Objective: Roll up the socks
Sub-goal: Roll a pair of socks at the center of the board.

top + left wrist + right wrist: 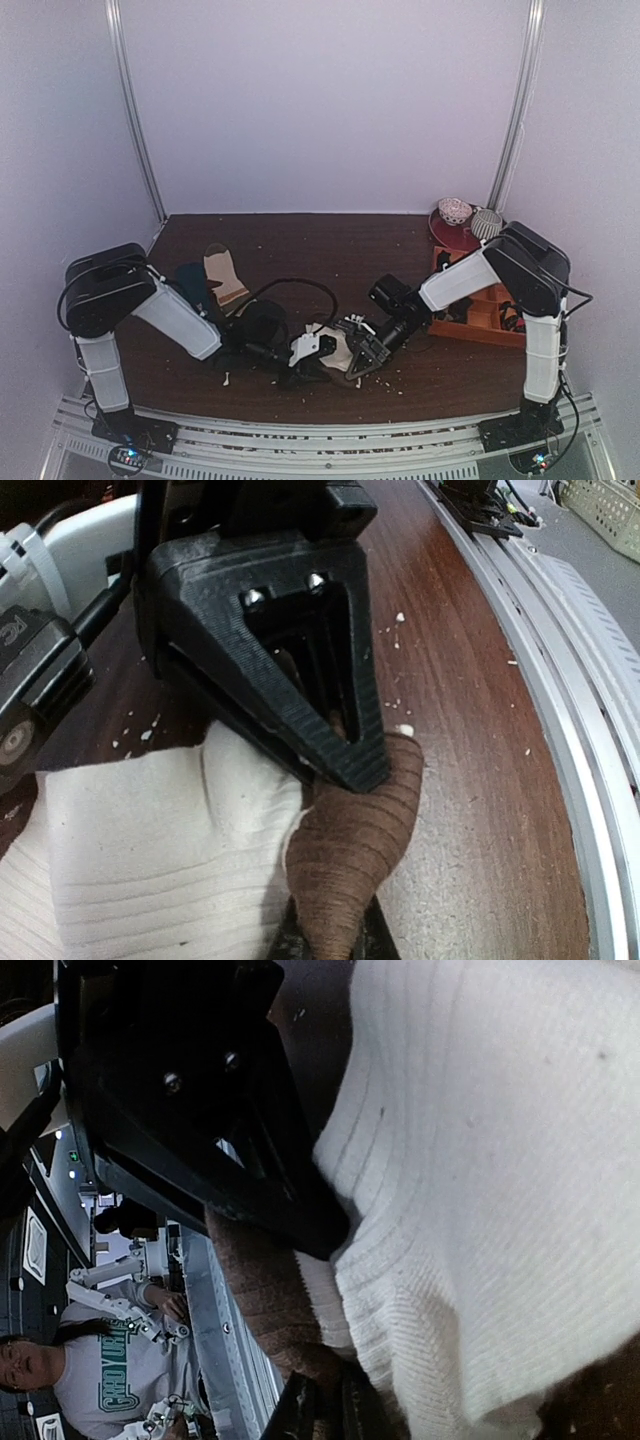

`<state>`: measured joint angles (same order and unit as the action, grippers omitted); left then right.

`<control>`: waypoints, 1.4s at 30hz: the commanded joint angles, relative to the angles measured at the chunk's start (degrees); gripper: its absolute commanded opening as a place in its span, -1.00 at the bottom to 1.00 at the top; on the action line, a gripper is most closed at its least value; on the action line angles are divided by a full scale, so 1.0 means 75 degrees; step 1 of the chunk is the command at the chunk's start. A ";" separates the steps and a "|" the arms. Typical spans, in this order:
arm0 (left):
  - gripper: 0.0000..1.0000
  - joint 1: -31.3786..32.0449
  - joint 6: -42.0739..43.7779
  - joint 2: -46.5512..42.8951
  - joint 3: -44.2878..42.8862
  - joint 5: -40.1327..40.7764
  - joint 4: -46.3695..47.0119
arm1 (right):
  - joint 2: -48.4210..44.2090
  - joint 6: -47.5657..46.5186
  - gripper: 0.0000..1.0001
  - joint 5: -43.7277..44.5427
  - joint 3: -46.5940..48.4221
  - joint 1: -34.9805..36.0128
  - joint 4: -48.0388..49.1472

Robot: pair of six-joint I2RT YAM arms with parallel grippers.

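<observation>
The cream-white socks with tan-brown ends [336, 352] are bunched near the table's front middle, held between both grippers. My left gripper [312, 352] is shut on a brown end of the socks [350, 850]; the cream fabric [150, 860] spreads to its left, and the gripper [343, 865] pinches the brown fabric into a cone. My right gripper [360, 345] is shut on the socks from the other side. In the right wrist view the gripper [320, 1325] clamps a brown end [262, 1280], with ribbed cream fabric [500, 1190] filling the right.
A tan striped sock [225, 272] and a dark teal sock [192, 282] lie at the back left. An orange tray [480, 312] and a red plate [452, 232] with a patterned bowl and a striped pot stand at the right. A metal rail [560, 660] runs along the table's near edge.
</observation>
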<state>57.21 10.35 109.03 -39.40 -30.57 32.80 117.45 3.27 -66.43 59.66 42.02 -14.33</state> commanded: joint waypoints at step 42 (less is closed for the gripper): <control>-1.00 -0.0454 -0.3425 0.1361 0.0937 -0.1490 -0.1110 | -0.3109 -0.3144 -0.03 0.8756 -0.4071 0.3573 0.6570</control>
<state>53.41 -13.91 112.99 -35.22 -42.92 42.28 93.69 -20.60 -2.11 28.58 68.25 32.34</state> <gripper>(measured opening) 0.057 0.494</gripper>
